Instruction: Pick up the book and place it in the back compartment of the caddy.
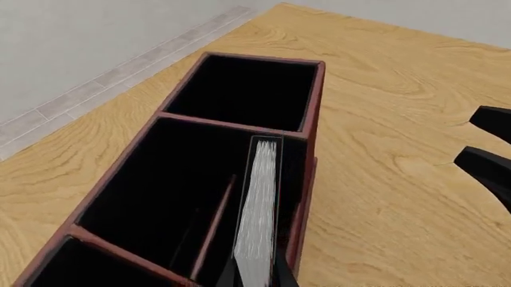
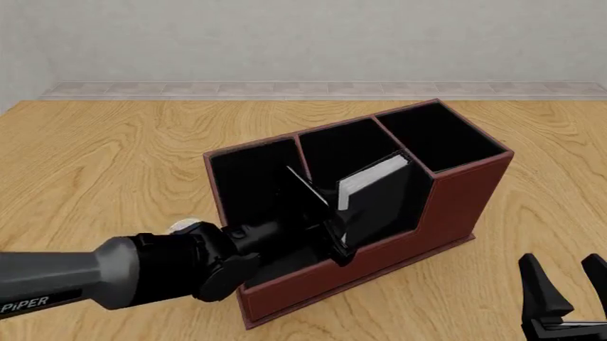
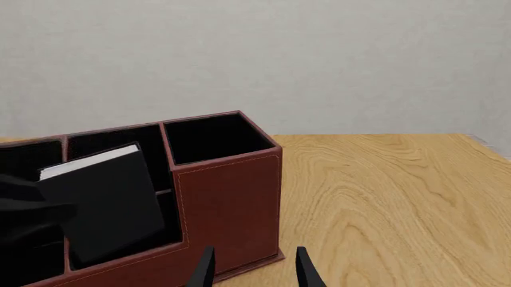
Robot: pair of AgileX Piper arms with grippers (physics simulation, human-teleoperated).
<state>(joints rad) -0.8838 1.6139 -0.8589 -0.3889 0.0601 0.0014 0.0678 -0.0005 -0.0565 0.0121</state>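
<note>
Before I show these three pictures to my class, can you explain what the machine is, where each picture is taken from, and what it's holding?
These are simulator renders of two robot arms at a wooden table. One picture looks down from a fixed camera behind the arms; the other two come from cameras on each arm's wrist. The left end effector grips a black book with white pages, holding it inside a low-walled cell of the red-brown caddy. The right end effector is open, holds nothing and sits beside the caddy.

L arm reaches fwd, its pincer (image 2: 334, 229) clamped; R pincer (image 2: 561, 288) low at right, fingers apart, idle.
</note>
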